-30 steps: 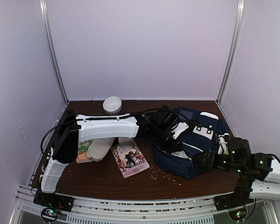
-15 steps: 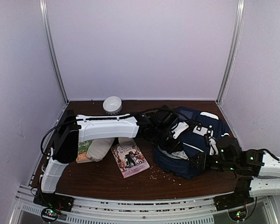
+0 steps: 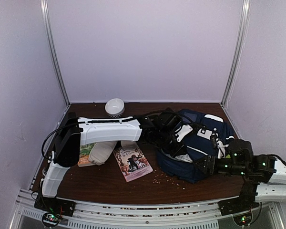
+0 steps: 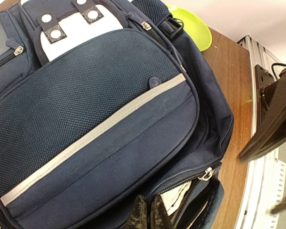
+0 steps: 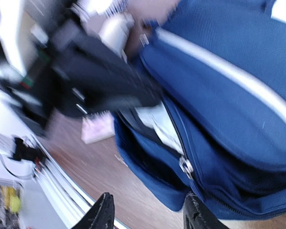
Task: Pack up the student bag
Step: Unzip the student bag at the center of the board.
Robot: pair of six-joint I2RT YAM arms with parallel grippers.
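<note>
The navy student bag (image 3: 202, 143) lies at the table's right of centre, its main zip partly open with white paper (image 4: 175, 199) showing inside. My left gripper (image 3: 173, 138) reaches across to the bag; in the left wrist view (image 4: 148, 215) its fingers are pinched together on the fabric edge by the zip opening. My right gripper (image 3: 203, 165) hovers at the bag's near right corner. In the right wrist view (image 5: 150, 214) its fingers are spread and empty, just below the silver zip pull (image 5: 186, 166). The bag fills both wrist views (image 4: 86, 119) (image 5: 219, 95).
A picture book (image 3: 132, 162), a pale pouch (image 3: 102, 151) and a green book (image 3: 86, 153) lie left of the bag. A white bowl (image 3: 115, 107) sits at the back. A yellow-green plate (image 4: 193, 26) lies right of the bag. Crumbs (image 3: 167, 179) dot the front.
My right arm has shifted a little left toward the bag's near corner, with the gripper staying open. The left arm and the bag have not visibly moved.
</note>
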